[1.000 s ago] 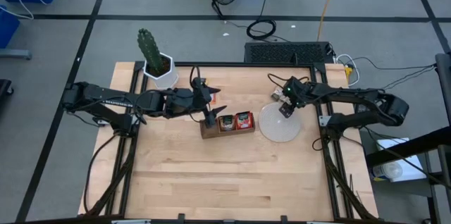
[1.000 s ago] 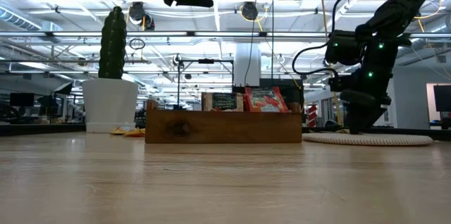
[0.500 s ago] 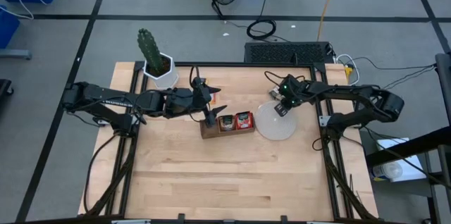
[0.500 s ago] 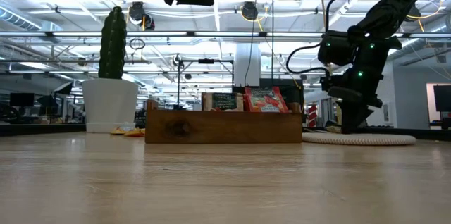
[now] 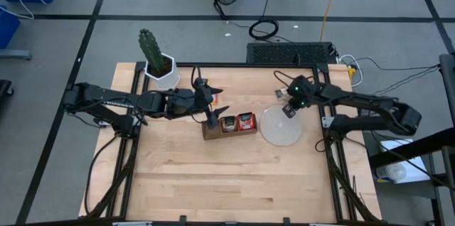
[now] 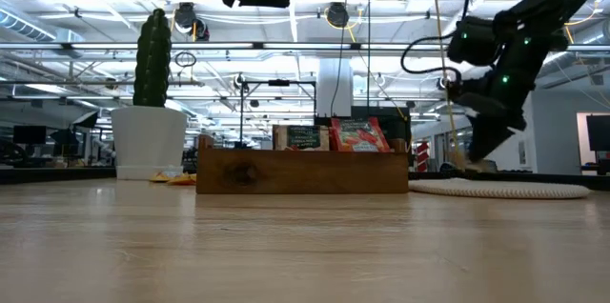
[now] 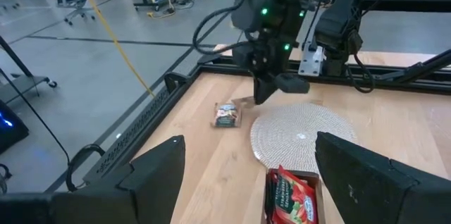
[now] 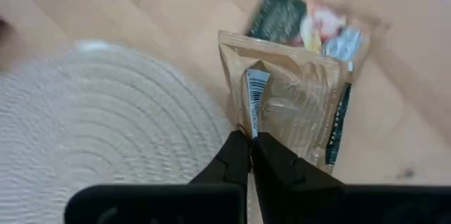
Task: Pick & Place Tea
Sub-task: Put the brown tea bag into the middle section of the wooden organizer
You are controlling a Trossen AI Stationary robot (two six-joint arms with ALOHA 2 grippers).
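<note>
Since a second ago: right gripper (image 8: 251,143) pinched shut on a tan tea sachet (image 8: 292,108), lifting beside the woven disc (image 5: 281,126). Best raised clear before crossing to the wooden tray (image 5: 229,130). Left gripper (image 5: 211,102) spread wide above tray.

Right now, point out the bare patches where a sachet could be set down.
The front half of the table, ahead of the tray and disc, is bare wood. The disc's front is free too. It is crowded at the back: cactus pot, left gripper over the tray's end, right gripper pinching a tan sachet by the disc's rear edge.
</note>
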